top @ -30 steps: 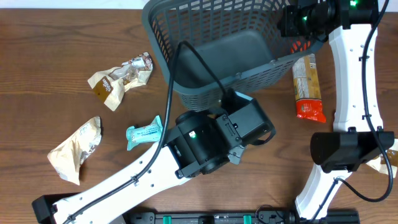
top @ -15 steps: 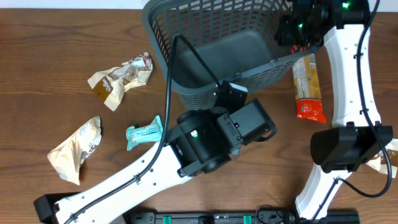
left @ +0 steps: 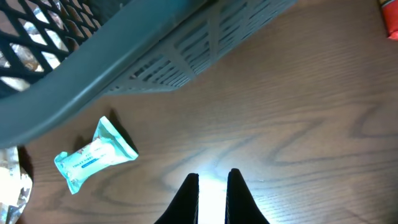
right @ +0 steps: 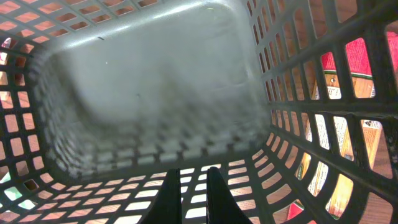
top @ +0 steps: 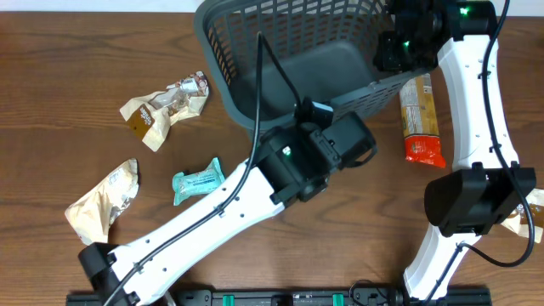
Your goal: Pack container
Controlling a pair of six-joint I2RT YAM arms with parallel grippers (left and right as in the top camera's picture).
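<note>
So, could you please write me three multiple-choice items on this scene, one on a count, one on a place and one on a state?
1. How many packets lie in the large dark grey plastic lattice basket?
A. none
B. two
C. four

2. Where does the small teal foil packet lie?
A. in the basket
B. on the brown wooden table, apart from the basket
C. on the basket's rim

3. How does the left gripper stand?
A. wide open
B. shut on the teal packet
C. shut, holding nothing

Answers:
1 A: the right wrist view shows the basket's floor bare.
2 B: the overhead view shows it on the wood, apart from the basket.
3 C: the left wrist view shows its jaws together over bare wood, with the packet lying apart.
</note>
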